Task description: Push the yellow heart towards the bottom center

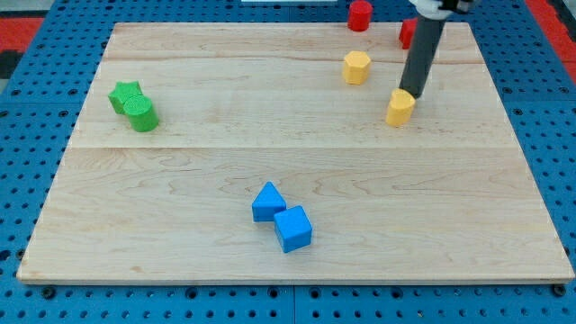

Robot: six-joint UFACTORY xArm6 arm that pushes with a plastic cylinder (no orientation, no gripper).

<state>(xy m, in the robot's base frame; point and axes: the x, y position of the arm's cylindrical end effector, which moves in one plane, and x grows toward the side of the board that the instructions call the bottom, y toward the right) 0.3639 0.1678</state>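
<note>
A yellow block (400, 108) lies at the view's upper right of the wooden board (180, 261); it looks like the heart, though its shape is hard to make out. My tip (413, 94) stands just above and to the right of it, touching or nearly touching its top edge. The dark rod rises from there toward the view's top. A second yellow block (356, 67), hexagon-like, sits to the upper left of the first, apart from the tip.
Two red blocks sit at the top edge: a cylinder (360, 15) and one partly hidden behind the rod (407, 33). Two green blocks (134, 105) touch at the left. A blue block (267, 202) and a blue cube (292, 229) touch at the bottom centre.
</note>
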